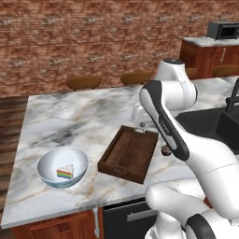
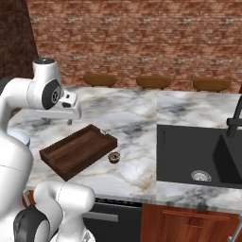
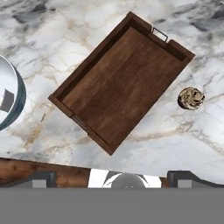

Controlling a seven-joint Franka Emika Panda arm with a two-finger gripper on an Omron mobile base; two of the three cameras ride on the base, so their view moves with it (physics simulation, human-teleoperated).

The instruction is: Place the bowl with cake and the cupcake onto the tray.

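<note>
The bowl with cake (image 1: pixel 62 166) stands near the counter's front left, pale blue outside and white inside, with a rainbow wedge in it. Its rim (image 3: pixel 11 98) cuts into the hand view's left edge. The tray (image 1: pixel 129 153) (image 2: pixel 78 151) (image 3: pixel 122 81) lies empty to the right of the bowl, set at an angle. The cupcake (image 2: pixel 113 157) (image 3: pixel 191 98) sits on the marble just beside the tray's right long side, and in the left base view the cupcake shows right beside my arm. My gripper (image 1: pixel 142 125) (image 2: pixel 57 121) (image 3: pixel 113 178) hangs open above the tray's far end, holding nothing.
A black sink (image 2: pixel 198 151) with a dark faucet (image 2: pixel 234 118) is set into the counter right of the cupcake. Brown stools (image 2: pixel 153 82) line the far edge before a brick wall. The counter's front edge (image 3: pixel 43 168) runs close below the tray.
</note>
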